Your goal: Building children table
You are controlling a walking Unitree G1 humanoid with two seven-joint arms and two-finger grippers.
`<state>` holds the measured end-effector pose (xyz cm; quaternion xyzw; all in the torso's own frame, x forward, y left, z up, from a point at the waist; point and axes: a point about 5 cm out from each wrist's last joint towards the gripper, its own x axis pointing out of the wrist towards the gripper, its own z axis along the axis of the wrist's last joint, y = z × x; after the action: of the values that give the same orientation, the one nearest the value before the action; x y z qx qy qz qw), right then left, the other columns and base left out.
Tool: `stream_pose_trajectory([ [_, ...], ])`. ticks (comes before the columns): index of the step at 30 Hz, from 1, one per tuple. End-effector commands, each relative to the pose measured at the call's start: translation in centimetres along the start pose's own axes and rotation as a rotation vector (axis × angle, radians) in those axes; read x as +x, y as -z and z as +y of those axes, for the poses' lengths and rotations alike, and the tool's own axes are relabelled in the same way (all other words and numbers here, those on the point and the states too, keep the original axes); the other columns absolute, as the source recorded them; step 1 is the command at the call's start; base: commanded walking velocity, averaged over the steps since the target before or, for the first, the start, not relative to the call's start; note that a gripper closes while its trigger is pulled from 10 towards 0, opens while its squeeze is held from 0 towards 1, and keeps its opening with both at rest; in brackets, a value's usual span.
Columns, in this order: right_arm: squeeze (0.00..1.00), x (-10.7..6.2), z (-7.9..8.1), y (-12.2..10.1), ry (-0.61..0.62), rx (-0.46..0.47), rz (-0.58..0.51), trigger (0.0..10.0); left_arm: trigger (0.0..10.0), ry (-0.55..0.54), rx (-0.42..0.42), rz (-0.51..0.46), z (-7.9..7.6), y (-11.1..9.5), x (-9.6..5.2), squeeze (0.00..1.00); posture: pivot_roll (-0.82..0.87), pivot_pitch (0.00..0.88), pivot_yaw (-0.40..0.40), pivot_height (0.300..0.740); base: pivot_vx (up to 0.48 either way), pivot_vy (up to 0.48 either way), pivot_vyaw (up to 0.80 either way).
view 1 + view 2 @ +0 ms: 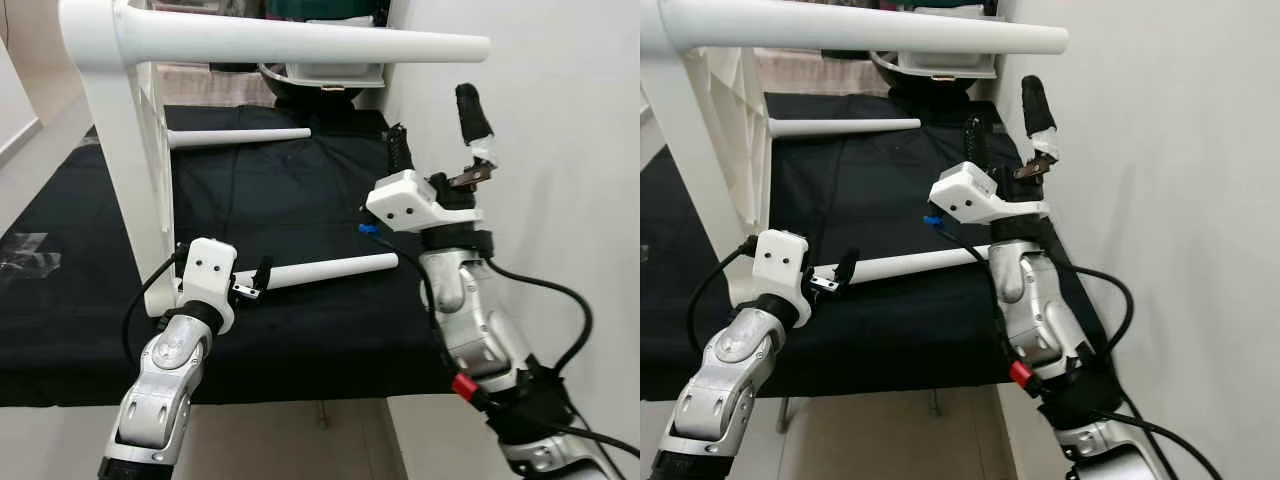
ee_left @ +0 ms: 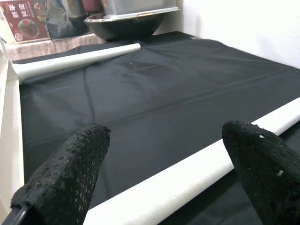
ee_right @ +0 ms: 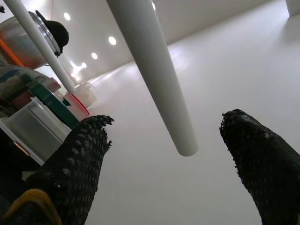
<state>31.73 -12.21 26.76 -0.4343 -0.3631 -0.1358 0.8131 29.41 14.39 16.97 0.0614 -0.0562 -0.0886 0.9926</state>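
The white children table [image 1: 128,170] lies on its side on a black cloth [image 1: 280,200], its top standing upright at the left. Three white legs stick out to the right: an upper leg [image 1: 300,40], a far leg [image 1: 240,137] and a near leg [image 1: 330,270] low over the cloth. My left gripper [image 1: 262,280] is open at the near leg's base; in the left wrist view its fingers [image 2: 65,178] straddle that leg [image 2: 187,180]. My right gripper [image 1: 436,132] points upward, open, just below the upper leg's tip [image 3: 159,84].
A dark bowl holding a white container [image 1: 320,80] stands at the back of the cloth. A white wall [image 1: 560,150] runs close along the right. A small blue piece [image 1: 368,228] lies beside my right wrist. Tape [image 1: 30,250] marks the cloth's left side.
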Motion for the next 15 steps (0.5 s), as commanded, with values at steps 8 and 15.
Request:
stream_pose_trajectory([
  [8, 0.00, 4.0, 0.2, -2.1, 0.085, -0.115, -0.135, 10.0, 10.0, -0.045, 0.023, -0.044, 0.2, -0.9, 2.3, 0.00, 0.08, 0.128, -0.093, 0.740, 0.000, 0.000, 0.00],
  [15, 0.00, 5.6, 0.5, -2.5, 0.108, -0.184, -0.171, 10.0, 10.0, -0.093, 0.038, -0.051, 0.5, -1.0, 2.6, 0.00, 0.08, 0.134, -0.095, 0.740, 0.000, 0.000, 0.00],
])
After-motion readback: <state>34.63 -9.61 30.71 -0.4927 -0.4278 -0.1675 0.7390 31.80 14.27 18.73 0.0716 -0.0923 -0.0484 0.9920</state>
